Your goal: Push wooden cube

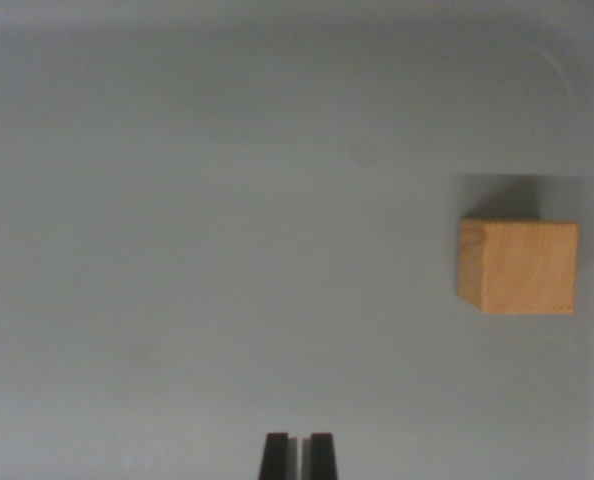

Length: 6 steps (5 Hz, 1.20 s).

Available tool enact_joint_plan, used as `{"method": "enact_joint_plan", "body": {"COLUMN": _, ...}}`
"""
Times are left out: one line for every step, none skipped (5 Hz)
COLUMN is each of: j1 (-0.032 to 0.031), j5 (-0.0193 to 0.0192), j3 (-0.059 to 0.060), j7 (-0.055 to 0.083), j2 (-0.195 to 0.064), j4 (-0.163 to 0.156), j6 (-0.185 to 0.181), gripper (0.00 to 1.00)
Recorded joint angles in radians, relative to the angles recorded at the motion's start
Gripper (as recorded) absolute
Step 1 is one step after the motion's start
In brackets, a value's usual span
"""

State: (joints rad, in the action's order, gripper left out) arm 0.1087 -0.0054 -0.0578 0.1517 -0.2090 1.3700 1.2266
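Wrist view: plain grey surface — wooden cube at right, hand closed, empty, well apart.

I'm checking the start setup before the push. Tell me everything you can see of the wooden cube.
The wooden cube is a light tan block with faint grain, showing a broad lit face and a narrower, darker face toward the wrist view's left. It sits flat and square on the plain grey surface at the wrist view's right, casting a soft shadow above it. Nothing touches it except that surface; the end effector is well apart, at the bottom edge, fingers nearly together.
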Motion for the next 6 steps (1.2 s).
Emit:
{"method": "enact_joint_plan", "body": {"j1": 0.0146, "j5": 0.0027, "j3": -0.010, "j7": 0.024, "j2": -0.023, "j4": -0.026, "j6": -0.047, "gripper": 0.00}}
{"method": "enact_joint_plan", "body": {"j1": 0.0146, "j5": 0.0027, "j3": -0.010, "j7": 0.024, "j2": -0.023, "j4": -0.026, "j6": -0.047, "gripper": 0.00}}
{"method": "enact_joint_plan", "body": {"j1": 0.0146, "j5": 0.0027, "j3": -0.010, "j7": 0.024, "j2": -0.023, "j4": -0.026, "j6": -0.047, "gripper": 0.00}}
{"method": "enact_joint_plan", "body": {"j1": 0.0293, "j5": 0.0054, "j3": -0.021, "j7": 0.049, "j2": -0.046, "j4": -0.052, "j6": -0.095, "gripper": 0.00}}
{"method": "enact_joint_plan", "body": {"j1": 0.0437, "j5": 0.0081, "j3": -0.031, "j7": 0.073, "j2": -0.069, "j4": -0.078, "j6": -0.142, "gripper": 0.00}}
{"method": "enact_joint_plan", "body": {"j1": 0.0437, "j5": 0.0081, "j3": -0.031, "j7": 0.073, "j2": -0.069, "j4": -0.078, "j6": -0.142, "gripper": 0.00}}
